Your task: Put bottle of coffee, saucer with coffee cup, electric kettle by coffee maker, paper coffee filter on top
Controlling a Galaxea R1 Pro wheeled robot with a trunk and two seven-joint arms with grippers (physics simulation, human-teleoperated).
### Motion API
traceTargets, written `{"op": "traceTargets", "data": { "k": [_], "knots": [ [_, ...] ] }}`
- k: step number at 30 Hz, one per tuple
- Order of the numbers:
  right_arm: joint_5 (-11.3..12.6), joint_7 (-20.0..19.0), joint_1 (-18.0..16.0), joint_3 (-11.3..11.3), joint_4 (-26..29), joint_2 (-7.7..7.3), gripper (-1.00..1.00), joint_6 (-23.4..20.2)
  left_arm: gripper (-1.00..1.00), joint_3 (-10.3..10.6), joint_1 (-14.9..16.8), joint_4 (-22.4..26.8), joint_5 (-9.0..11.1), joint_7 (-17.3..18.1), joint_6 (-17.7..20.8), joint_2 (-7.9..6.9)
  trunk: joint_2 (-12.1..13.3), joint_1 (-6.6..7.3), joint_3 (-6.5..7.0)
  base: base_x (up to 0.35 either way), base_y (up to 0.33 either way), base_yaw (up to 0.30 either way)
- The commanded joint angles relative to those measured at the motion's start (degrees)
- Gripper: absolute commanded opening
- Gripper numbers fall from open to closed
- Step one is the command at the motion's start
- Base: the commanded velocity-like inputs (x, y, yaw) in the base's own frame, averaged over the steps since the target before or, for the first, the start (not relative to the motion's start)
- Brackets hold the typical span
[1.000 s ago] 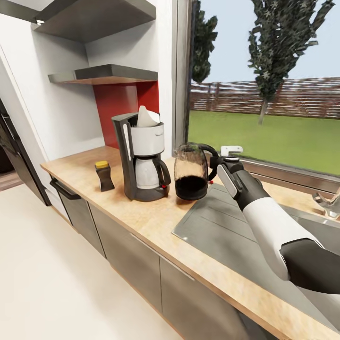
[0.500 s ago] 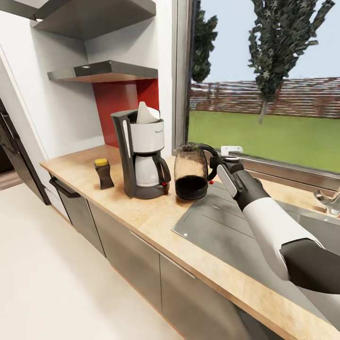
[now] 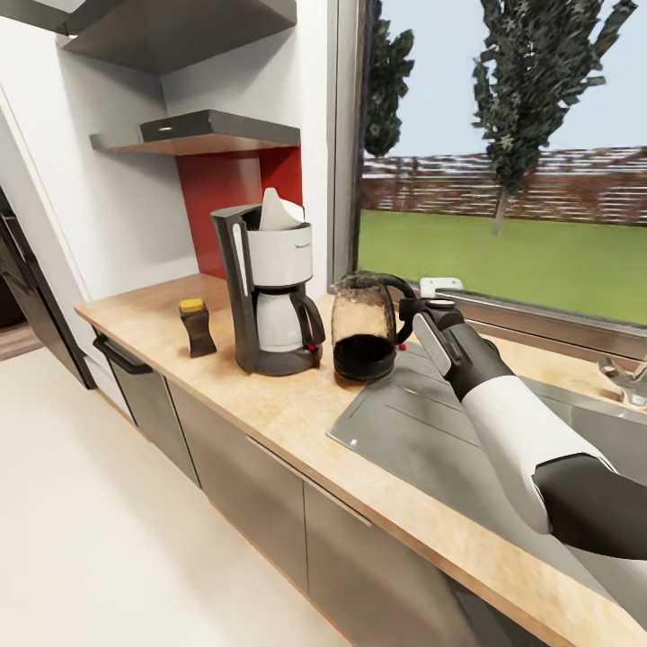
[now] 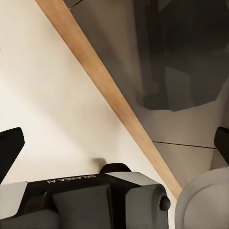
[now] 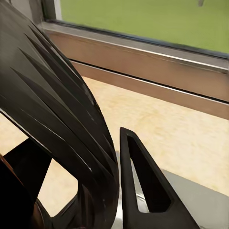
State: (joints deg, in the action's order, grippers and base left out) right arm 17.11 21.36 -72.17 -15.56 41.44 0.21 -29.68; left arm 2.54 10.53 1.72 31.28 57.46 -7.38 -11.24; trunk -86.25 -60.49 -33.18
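Countertop (image 3: 296, 418): wood-toned, runs from left of centre to the lower right of your head view.

Coffee maker (image 3: 268, 288): upright on the countertop, centre-left of frame. Paper coffee filter (image 3: 279, 211): white, sitting in its top.

Bottle of coffee (image 3: 197, 328): dark with yellow lid, upright on the counter just left of the coffee maker, apart from it.

Electric kettle (image 3: 364, 328): glass body, dark liquid in the lower part, standing at the corner of the grey sink drainboard (image 3: 431, 431), just right of the coffee maker.

Right gripper (image 3: 415, 316): your right arm reaches in from the lower right; the gripper is closed around the kettle's black handle (image 5: 62, 119), which the right wrist view shows large, with one dark finger (image 5: 148, 186) beside it.

Left gripper (image 4: 114, 143): fingers spread wide, holding nothing; beyond them a counter edge (image 4: 105, 95), cabinet front and pale floor (image 4: 47, 95).

Shelf (image 3: 198, 135): upper left, on the wall above the red panel.
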Motion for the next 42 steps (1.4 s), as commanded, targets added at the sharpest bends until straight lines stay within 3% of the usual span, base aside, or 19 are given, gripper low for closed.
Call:
{"op": "traceTargets", "data": {
  "k": [1, 20, 42],
  "knots": [
    [0.5, 0.5, -0.1, -0.2, 0.1, -0.04, -1.0, -0.1, 1.0, 0.3, 0.0, 0.0, 0.1, 0.0, -0.5, -0.01, 0.0, 0.0, -0.05, 0.0, 0.0, 0.0],
    [0.5, 0.5, 0.1, -0.2, 0.0, -0.04, -1.0, -0.1, 1.0, 0.3, 0.1, 0.0, 0.1, -0.1, -0.5, -0.01, 0.0, 0.0, -0.05, 0.03, 0.0, 0.0],
    [0.5, 0.5, 0.1, -0.2, -1.5, -0.04, -1.0, 0.9, 1.0, 0.3, 0.0, 0.0, 0.1, -0.1, -0.5, -0.01, -5.2, -2.85, -2.39, 0.0, 0.0, 0.0]
  ]
}}
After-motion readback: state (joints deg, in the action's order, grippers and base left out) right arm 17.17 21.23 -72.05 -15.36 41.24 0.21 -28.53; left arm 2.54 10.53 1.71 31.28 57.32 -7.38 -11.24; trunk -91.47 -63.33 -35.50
